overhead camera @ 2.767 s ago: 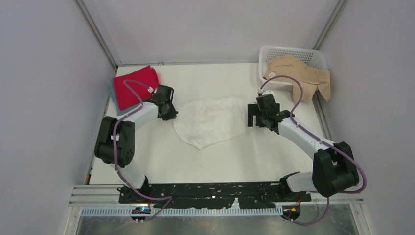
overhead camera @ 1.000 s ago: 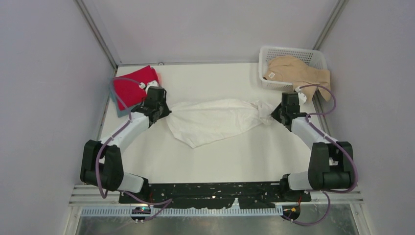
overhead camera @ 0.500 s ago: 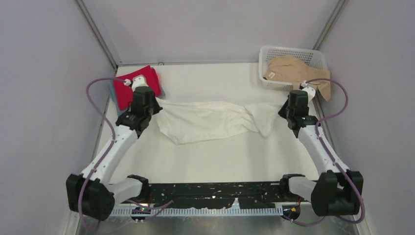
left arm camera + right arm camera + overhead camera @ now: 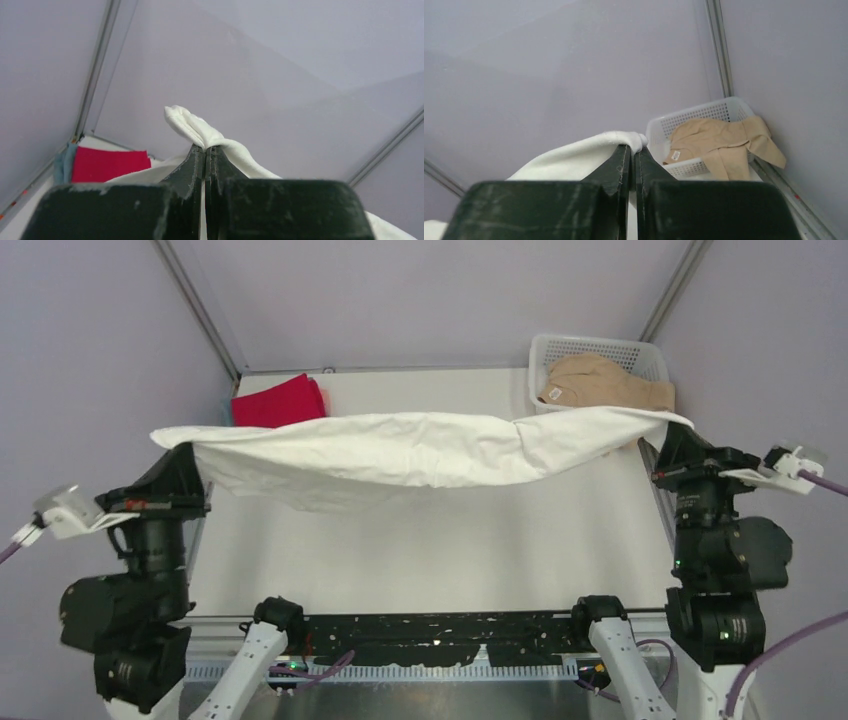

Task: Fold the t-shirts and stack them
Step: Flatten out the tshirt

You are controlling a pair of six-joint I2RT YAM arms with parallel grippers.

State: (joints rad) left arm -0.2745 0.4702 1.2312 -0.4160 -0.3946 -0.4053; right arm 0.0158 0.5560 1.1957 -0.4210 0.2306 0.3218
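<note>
A white t-shirt (image 4: 420, 455) hangs stretched in the air across the table, sagging in the middle. My left gripper (image 4: 186, 450) is shut on its left end (image 4: 192, 127) and my right gripper (image 4: 672, 430) is shut on its right end (image 4: 621, 140); both arms are raised high. A tan t-shirt (image 4: 605, 385) with a small neck label drapes over the white lattice basket (image 4: 560, 345) at the back right, also visible in the right wrist view (image 4: 719, 137). A red folded t-shirt (image 4: 278, 403) lies at the back left on a teal-blue one (image 4: 65, 165).
Grey walls enclose the table (image 4: 430, 550) on three sides. The arm bases and a black rail (image 4: 440, 632) run along the near edge.
Both arms have risen and drawn back toward the near edge, lifting the white t-shirt off the table and pulling it taut between them. The right gripper closed on the cloth about a second ago.
</note>
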